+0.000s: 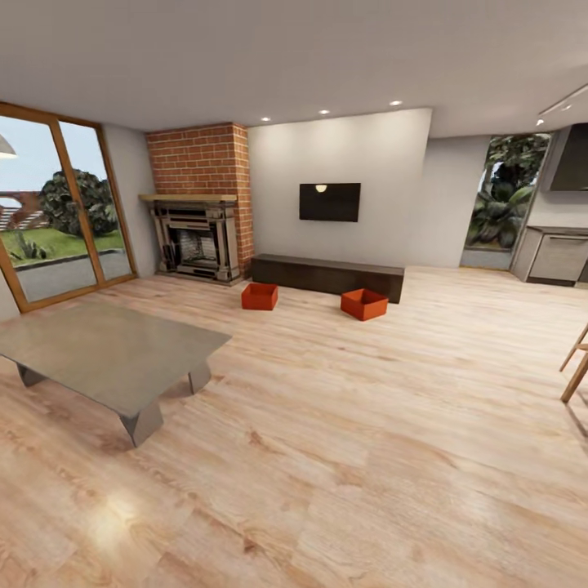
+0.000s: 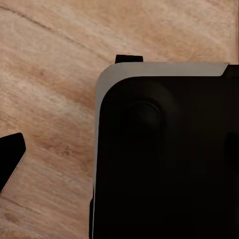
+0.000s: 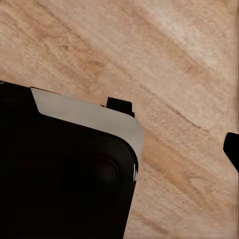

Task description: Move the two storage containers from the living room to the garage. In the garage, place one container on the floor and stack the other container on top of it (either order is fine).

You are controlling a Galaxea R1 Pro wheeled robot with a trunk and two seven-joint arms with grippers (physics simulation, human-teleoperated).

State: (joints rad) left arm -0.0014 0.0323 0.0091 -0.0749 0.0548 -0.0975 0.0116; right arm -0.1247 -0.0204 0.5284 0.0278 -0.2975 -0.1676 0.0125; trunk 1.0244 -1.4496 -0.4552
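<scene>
Two orange-red storage containers stand on the light wood plank floor of the living room, far ahead in the head view. One container (image 1: 260, 296) is near the brick fireplace (image 1: 198, 204). The other container (image 1: 364, 304) sits in front of the long dark low cabinet (image 1: 327, 276) under the wall TV (image 1: 329, 202). Both are open-topped and look empty. In the left wrist view my left gripper (image 2: 69, 109) hangs over the wood floor, its dark fingertips (image 2: 11, 158) apart with nothing between them. My right gripper (image 3: 175, 128) looks the same, fingertips (image 3: 120, 105) spread over bare planks.
A low grey table (image 1: 106, 351) stands at the near left. Glass doors (image 1: 57, 212) fill the left wall. A wooden chair leg (image 1: 576, 367) shows at the right edge, with a kitchen counter (image 1: 559, 255) behind. Open floor lies between me and the containers. My dark base (image 2: 169, 159) shows in both wrist views.
</scene>
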